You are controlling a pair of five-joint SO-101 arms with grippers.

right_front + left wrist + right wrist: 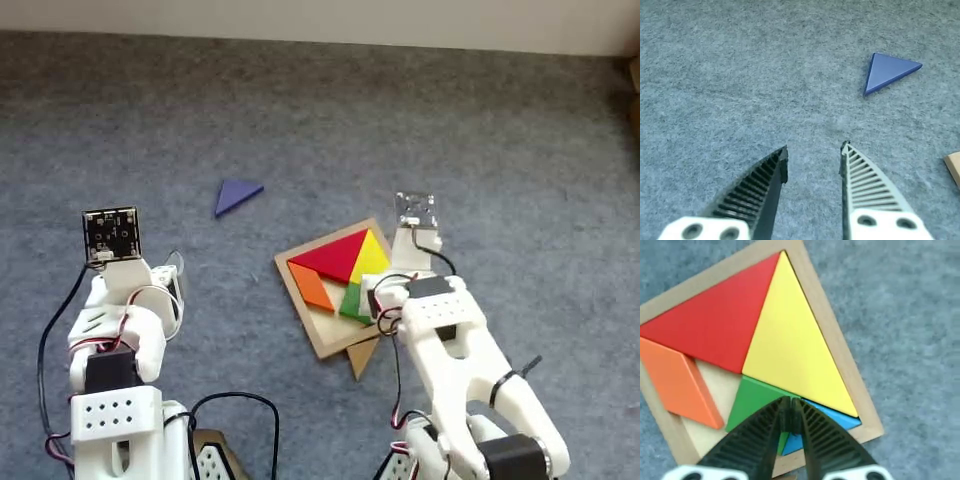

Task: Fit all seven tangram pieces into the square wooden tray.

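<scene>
The square wooden tray (pixel 322 342) lies turned like a diamond in front of the right arm (pixel 445 325). It holds a red triangle (pixel 715 322), a yellow triangle (pixel 792 350), an orange parallelogram (pixel 680 385), a green piece (pixel 752 402) and a light blue piece (pixel 840 418). My right gripper (pixel 791 405) is shut, its tips resting where green meets light blue. A dark blue triangle (pixel 887 71) lies alone on the carpet, ahead of my open left gripper (pixel 815 150), which holds nothing. A tan triangle (pixel 362 358) lies against the tray's near corner.
Grey carpet (pixel 300 110) covers the whole table. A bare patch of tray floor (pixel 715 385) shows between the orange and green pieces. One corner of the tray (pixel 954 167) shows at the edge of the left wrist view. The left arm (pixel 115 330) stands well left of the tray.
</scene>
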